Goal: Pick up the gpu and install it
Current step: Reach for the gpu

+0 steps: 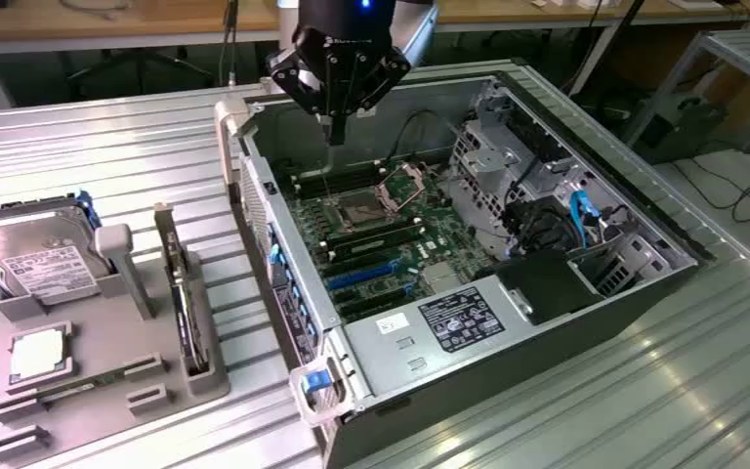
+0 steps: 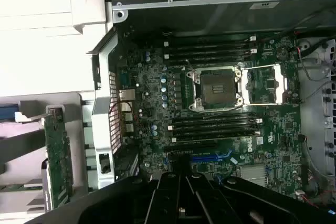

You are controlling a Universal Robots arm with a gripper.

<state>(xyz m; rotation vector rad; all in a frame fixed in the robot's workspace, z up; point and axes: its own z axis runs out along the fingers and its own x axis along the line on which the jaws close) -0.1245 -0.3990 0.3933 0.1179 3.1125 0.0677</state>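
my gripper (image 1: pixel 336 135) hung pressed together and empty above the open case (image 1: pixel 251 186); i feared it could clip the case wall reaching toward the gpu (image 1: pixel 183 303)

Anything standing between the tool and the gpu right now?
Yes: the case's rear wall stands between the tool, over the motherboard, and the gpu, on edge in the grey holder outside.
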